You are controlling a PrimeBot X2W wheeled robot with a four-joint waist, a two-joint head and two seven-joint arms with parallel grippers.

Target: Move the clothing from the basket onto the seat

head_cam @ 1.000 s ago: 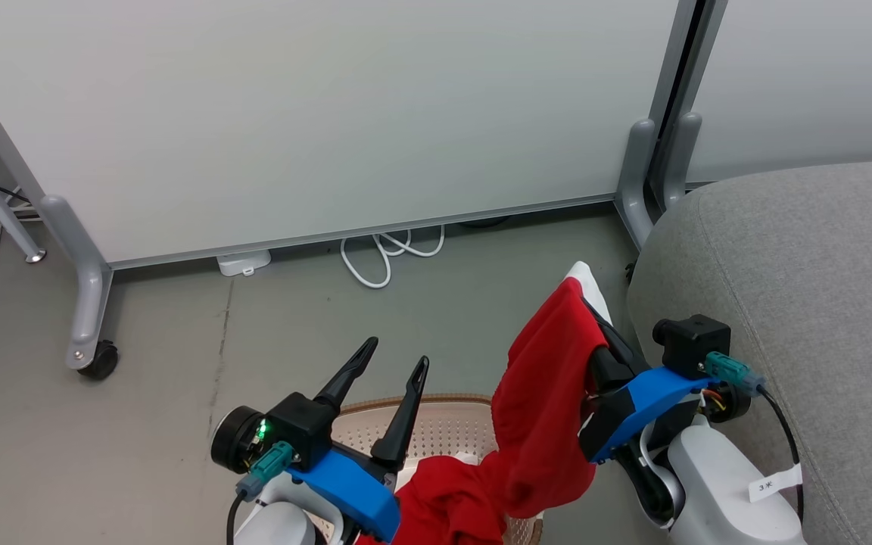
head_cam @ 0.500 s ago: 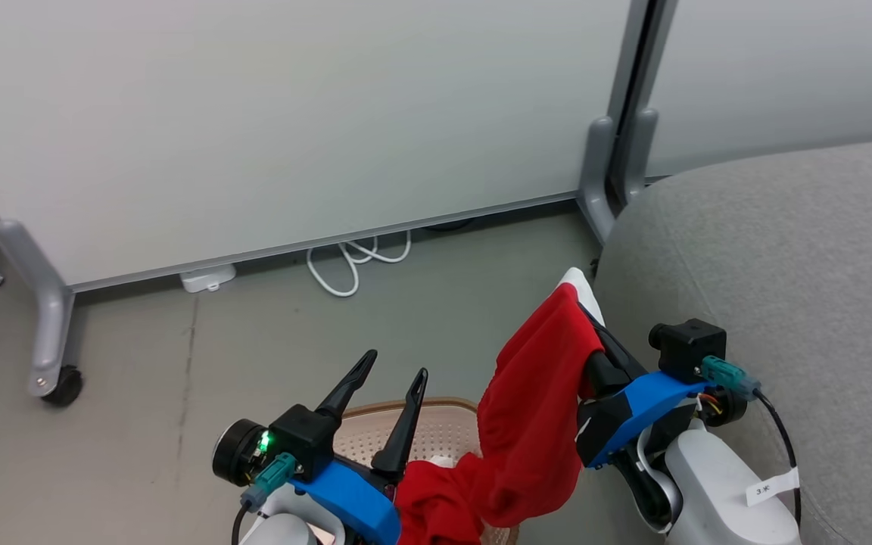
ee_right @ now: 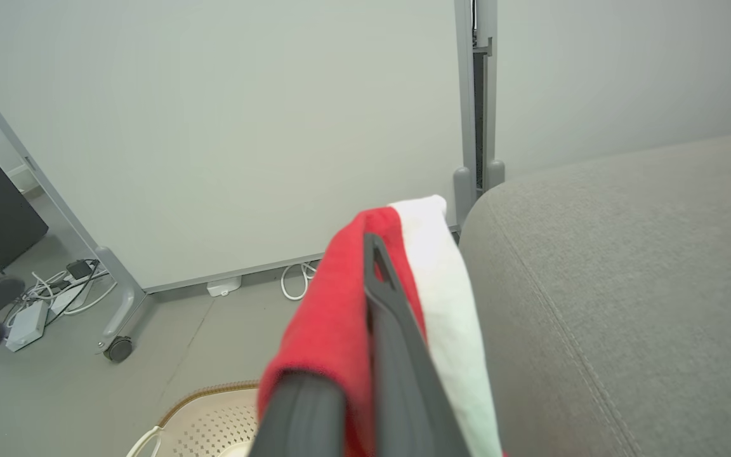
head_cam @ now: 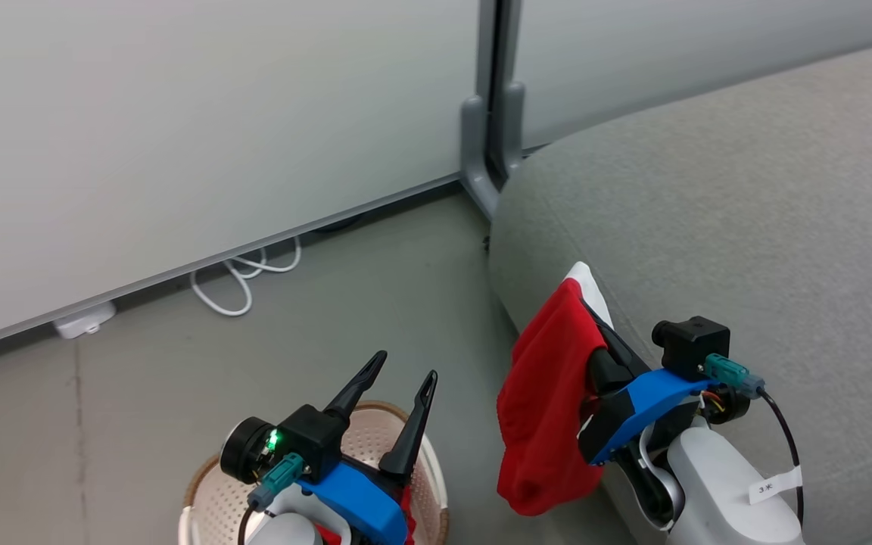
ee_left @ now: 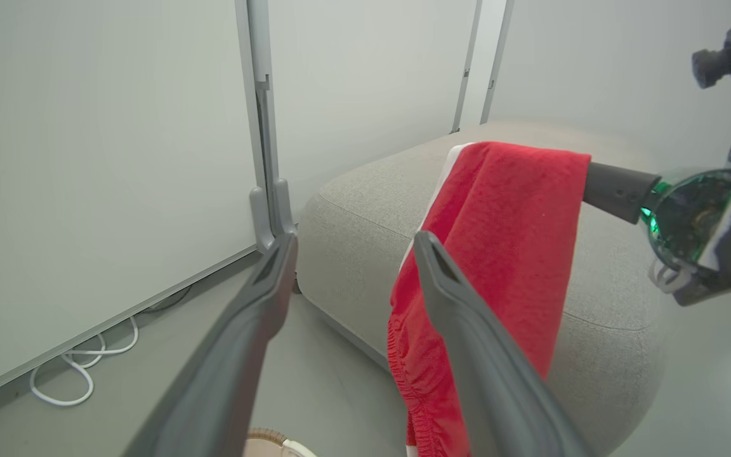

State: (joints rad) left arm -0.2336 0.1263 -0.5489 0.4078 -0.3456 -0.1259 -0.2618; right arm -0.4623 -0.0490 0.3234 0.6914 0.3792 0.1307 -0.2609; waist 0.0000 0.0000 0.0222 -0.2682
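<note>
My right gripper is shut on a red garment with white trim, which drapes over its fingers and hangs free beside the front left corner of the grey seat. In the right wrist view the dark fingers pinch the red and white cloth next to the seat. My left gripper stands open and empty above the cream basket, where a bit of red cloth shows under the wrist. The left wrist view shows the open fingers before the hanging garment.
White partition panels on grey posts stand behind the grey floor. A white cable and a small white adapter lie at the panel's foot. A castor foot and loose cables are off to the left.
The head camera has swung right, bringing more seat into view. The red garment, which trailed into the basket, has lifted clear and hangs from the shut right gripper. The left gripper stays open.
</note>
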